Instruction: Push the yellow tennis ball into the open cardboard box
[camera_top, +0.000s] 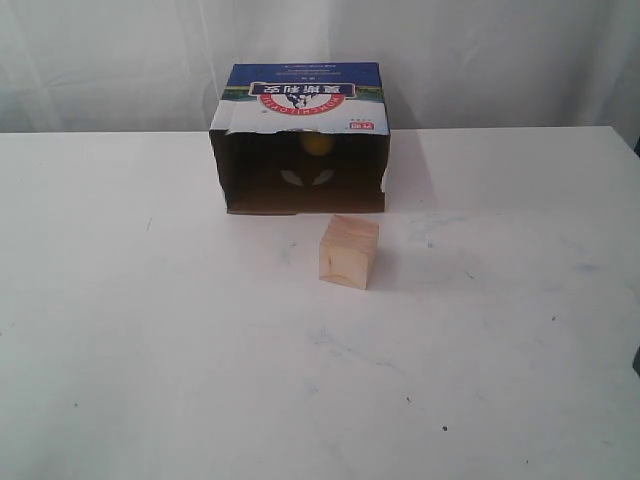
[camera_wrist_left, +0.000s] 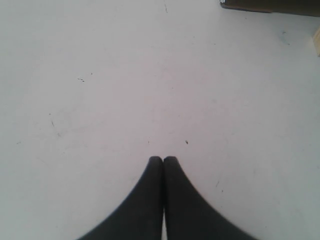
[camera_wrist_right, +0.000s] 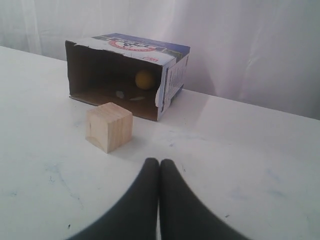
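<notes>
The yellow tennis ball (camera_top: 318, 145) (camera_wrist_right: 145, 79) rests deep inside the open cardboard box (camera_top: 300, 95) (camera_wrist_right: 172, 77), against its back wall. The brown box lies on its side with the blue printed face up and its mouth toward the table's front. Neither gripper shows in the exterior view. My left gripper (camera_wrist_left: 163, 159) is shut with nothing in it, over bare table, and a corner of the box (camera_wrist_left: 270, 6) sits far ahead of it. My right gripper (camera_wrist_right: 159, 161) is shut and empty too, well short of the wooden cube, facing the box mouth.
A pale wooden cube (camera_top: 349, 251) (camera_wrist_right: 108, 126) stands on the white table (camera_top: 150, 350) just in front of the box mouth, slightly right of its centre. A white curtain hangs behind the table. The cube's edge (camera_wrist_left: 317, 42) peeks into the left wrist view.
</notes>
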